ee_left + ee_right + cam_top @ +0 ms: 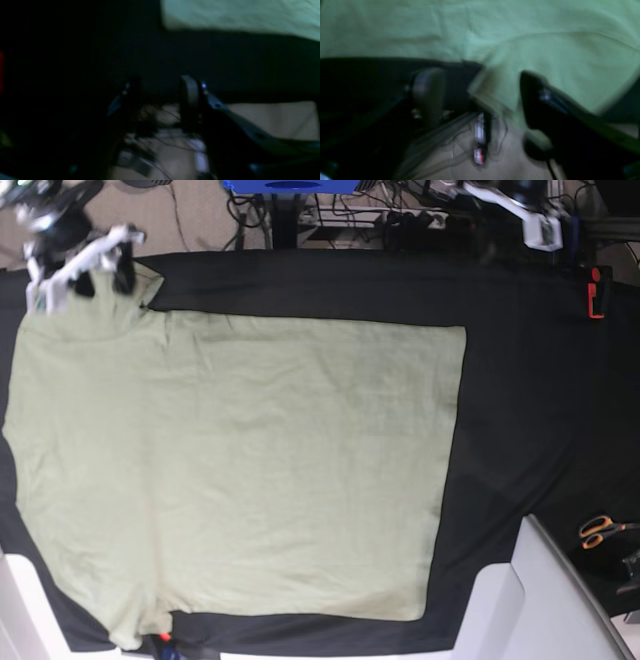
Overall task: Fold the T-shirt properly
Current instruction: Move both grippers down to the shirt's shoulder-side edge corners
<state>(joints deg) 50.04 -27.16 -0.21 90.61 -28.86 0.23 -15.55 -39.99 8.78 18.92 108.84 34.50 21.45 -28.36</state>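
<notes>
1. We see a large black cloth point(520, 380) covering the worktop, and we place everything else by it.
2. On the black cloth lies the plain pale sage-green short-sleeved cotton T-shirt point(240, 470), spread flat and lightly wrinkled. It takes up most of the cloth toward the base view's left side. One straight edge of it ends well short of the cloth's right side, leaving a broad dark strip there.
3. One sleeve of the T-shirt reaches the cloth's far left corner in the base view; another sleeve lies at the cloth's near left corner.
4. Our right gripper point(480, 97) sits at the cloth's far left corner, over that far sleeve. In the right wrist view its two dark fingers point(430, 92) stand wide apart, and the sleeve's edge lies between them. The frame is blurred, so we cannot tell whether the fabric touches either finger; nothing is pinched.
5. Our left gripper point(160, 100) hangs past the cloth's far edge, toward its right end. In the left wrist view its jaws stand partly apart with nothing between them, and the T-shirt's edge point(240, 17) lies well apart from it.
6. A small red object point(596, 292) sits on the cloth near its far right corner.
7. Orange-handled scissors point(600, 530) lie on the cloth near its right edge.
</notes>
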